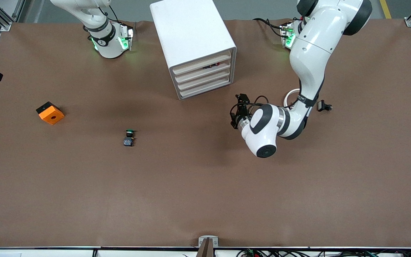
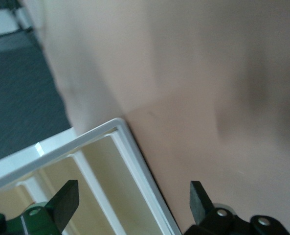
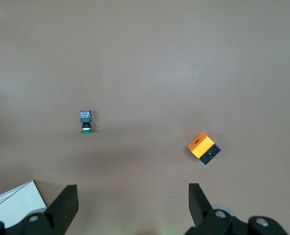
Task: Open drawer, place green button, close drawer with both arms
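Left gripper [image 2: 132,203] hovering spread beside the cabinet [image 1: 194,44] front, right gripper [image 3: 130,205] spread, just showing at the front view's left edge, looking down on button [image 3: 86,121] and orange cube [image 3: 203,147].

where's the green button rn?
The button lies on the bare table, nearer the front camera than the cabinet, between the orange cube and the left gripper; neither gripper holds it.
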Robot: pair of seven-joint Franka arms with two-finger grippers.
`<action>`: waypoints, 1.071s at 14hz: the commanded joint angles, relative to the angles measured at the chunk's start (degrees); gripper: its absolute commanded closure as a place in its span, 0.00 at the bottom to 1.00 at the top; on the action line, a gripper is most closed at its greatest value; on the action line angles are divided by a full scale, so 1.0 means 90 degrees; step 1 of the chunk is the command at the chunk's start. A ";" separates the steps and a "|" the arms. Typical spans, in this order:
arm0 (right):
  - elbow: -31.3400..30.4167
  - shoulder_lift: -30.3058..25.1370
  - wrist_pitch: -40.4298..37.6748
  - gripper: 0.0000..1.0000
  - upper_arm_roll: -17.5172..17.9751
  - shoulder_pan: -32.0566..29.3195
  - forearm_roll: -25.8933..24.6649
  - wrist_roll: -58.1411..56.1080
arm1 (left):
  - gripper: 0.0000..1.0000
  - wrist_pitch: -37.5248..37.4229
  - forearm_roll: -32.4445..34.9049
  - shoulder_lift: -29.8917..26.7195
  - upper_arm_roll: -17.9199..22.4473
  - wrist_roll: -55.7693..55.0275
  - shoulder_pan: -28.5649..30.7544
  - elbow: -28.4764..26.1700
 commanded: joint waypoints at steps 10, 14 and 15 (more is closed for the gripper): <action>0.0116 0.1191 0.0098 0.00 0.0070 0.0050 -0.0094 0.0005 | 0.00 -0.1207 -0.1583 0.0785 -0.0091 -0.2189 0.0069 0.0255; 0.0126 0.1516 0.0146 0.00 0.0051 -0.0067 -0.0143 -0.0237 | 0.10 -0.1237 -0.1584 0.0854 -0.0238 -0.2247 -0.0019 0.0216; 0.0126 0.1584 0.0282 0.00 0.0041 -0.0115 -0.0143 -0.0335 | 0.16 -0.1247 -0.1535 0.0864 -0.0277 -0.2267 -0.0078 0.0206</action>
